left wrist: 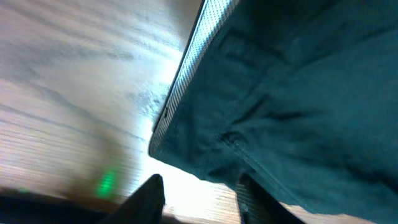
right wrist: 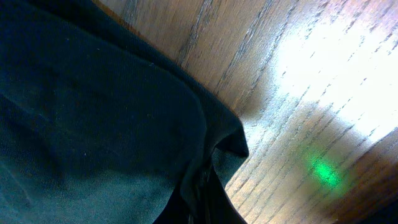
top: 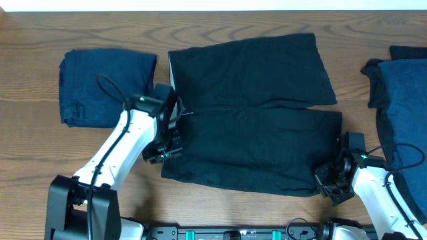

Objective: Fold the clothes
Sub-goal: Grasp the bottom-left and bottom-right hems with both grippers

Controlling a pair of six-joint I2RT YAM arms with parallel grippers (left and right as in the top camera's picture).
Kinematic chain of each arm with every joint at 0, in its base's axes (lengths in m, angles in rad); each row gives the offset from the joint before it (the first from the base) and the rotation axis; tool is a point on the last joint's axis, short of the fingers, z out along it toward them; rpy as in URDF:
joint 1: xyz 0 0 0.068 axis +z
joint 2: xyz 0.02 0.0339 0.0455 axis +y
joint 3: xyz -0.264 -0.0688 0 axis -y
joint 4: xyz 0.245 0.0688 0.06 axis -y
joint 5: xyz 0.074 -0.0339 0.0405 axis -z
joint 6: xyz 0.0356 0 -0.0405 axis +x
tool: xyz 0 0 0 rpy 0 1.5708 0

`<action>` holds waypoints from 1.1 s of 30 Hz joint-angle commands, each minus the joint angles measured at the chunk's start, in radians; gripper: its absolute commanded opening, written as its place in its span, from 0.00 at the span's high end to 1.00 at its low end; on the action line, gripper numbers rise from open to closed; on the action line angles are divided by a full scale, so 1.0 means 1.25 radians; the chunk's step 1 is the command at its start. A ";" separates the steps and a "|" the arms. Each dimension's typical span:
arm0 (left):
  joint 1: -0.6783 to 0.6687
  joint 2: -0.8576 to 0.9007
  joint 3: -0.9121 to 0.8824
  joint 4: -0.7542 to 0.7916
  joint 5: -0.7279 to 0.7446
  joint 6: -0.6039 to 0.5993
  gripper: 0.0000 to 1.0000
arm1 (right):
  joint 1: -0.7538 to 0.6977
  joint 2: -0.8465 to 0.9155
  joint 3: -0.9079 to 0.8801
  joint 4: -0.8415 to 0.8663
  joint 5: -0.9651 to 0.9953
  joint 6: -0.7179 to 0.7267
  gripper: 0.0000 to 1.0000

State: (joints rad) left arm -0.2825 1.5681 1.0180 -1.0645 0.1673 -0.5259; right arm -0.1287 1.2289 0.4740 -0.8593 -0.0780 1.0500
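Black soft cloth lies flat in the middle of the brown wooden desk. This black garment is wide and boxy, with a slit on its right side that splits it into two flaps. Up close, its left edge has a pale band with tiny dots, like a net. The wood has long wavy lines and shines where the light hits it.

A folded navy garment sits near the left end of the desk. Another navy garment lies at the right end and is cut off by the picture edge. A bit of black cloth peeks out behind it.

The left end effector is at the black garment's left edge, with its fingers apart and bare wood between them. The right end effector is at the lower right corner. It is closed, and the cloth bunches up there as if pinched. Its dark fingers are hard to tell from the dark cloth.
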 commanded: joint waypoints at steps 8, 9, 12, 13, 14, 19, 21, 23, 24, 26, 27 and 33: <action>0.010 -0.002 -0.128 0.094 0.049 -0.080 0.27 | -0.002 0.018 -0.037 0.010 0.035 0.015 0.99; 0.010 -0.002 -0.137 0.100 0.049 -0.094 0.27 | -0.002 0.018 -0.037 0.010 0.035 0.015 0.99; 0.013 -0.002 -0.158 0.120 0.049 -0.127 0.27 | -0.002 0.018 -0.037 0.011 0.035 0.015 0.99; 0.015 -0.002 -0.166 0.124 0.049 -0.139 0.27 | -0.002 0.018 -0.037 0.012 0.035 0.015 0.99; 0.017 -0.002 -0.173 0.128 0.049 -0.152 0.27 | -0.002 0.018 -0.037 0.012 0.035 0.015 0.99; 0.037 -0.002 -0.215 0.171 0.049 -0.227 0.31 | -0.002 0.018 -0.037 0.012 0.035 0.015 0.99; 0.044 -0.002 -0.232 0.205 0.049 -0.253 0.32 | -0.002 0.018 -0.037 0.013 0.035 0.015 0.99; 0.045 -0.002 -0.245 0.240 0.053 -0.264 0.33 | -0.002 0.018 -0.037 0.014 0.035 0.015 0.99; 0.045 -0.002 -0.252 0.258 0.061 -0.265 0.33 | -0.002 0.018 -0.037 0.015 0.035 0.015 0.99; 0.045 -0.002 -0.267 0.287 0.086 -0.267 0.33 | -0.002 0.018 -0.037 0.015 0.035 0.015 0.99; 0.045 -0.002 -0.274 0.298 0.094 -0.267 0.33 | -0.002 0.018 -0.037 0.016 0.035 0.015 0.99; 0.045 -0.002 -0.291 0.302 0.094 -0.248 0.47 | -0.002 0.018 -0.037 0.029 0.007 0.003 0.99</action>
State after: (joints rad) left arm -0.2295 1.5352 0.6949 -0.7162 0.2749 -0.8539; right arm -0.1287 1.2289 0.4736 -0.8543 -0.0803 1.0500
